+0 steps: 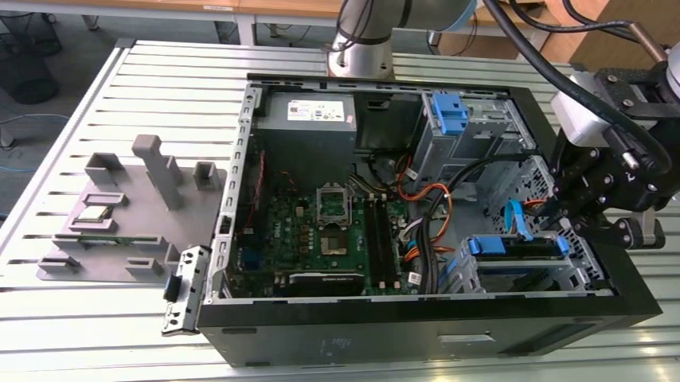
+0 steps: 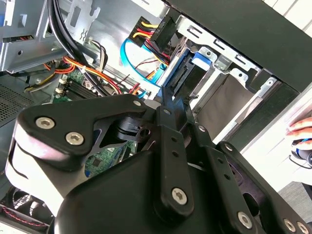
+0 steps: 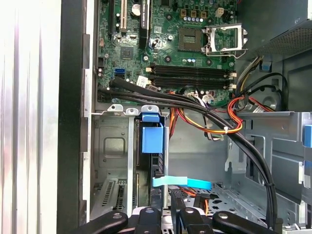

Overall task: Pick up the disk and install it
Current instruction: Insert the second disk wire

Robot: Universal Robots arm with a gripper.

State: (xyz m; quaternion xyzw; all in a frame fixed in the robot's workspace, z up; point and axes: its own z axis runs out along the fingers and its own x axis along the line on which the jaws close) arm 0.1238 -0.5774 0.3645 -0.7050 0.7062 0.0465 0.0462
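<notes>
The disk [image 1: 515, 247] lies in the drive cage at the open computer case's corner on the exterior view's right, with blue rails along its sides. My gripper [image 1: 568, 221] hovers over the disk's rear end, just inside the case wall. In the second wrist view the fingers converge to a narrow tip, the gripper [image 2: 170, 97] slightly open, right at the end of the disk [image 2: 187, 75] by its blue rail. In the first wrist view the disk [image 3: 152, 141] shows edge-on in the metal bay, straight ahead of the gripper [image 3: 168, 214]. Nothing is visibly clamped between the fingers.
Black, orange and blue cables [image 1: 425, 211] cross the case beside the cage. The motherboard [image 1: 330, 231] fills the case floor, and the grey power-supply box [image 1: 308, 111] sits at the far side. A blue bracket [image 1: 451, 111] stands in the upper bay. A grey parts fixture [image 1: 138, 207] rests on the slatted table. A hand [image 2: 302, 129] shows outside the case.
</notes>
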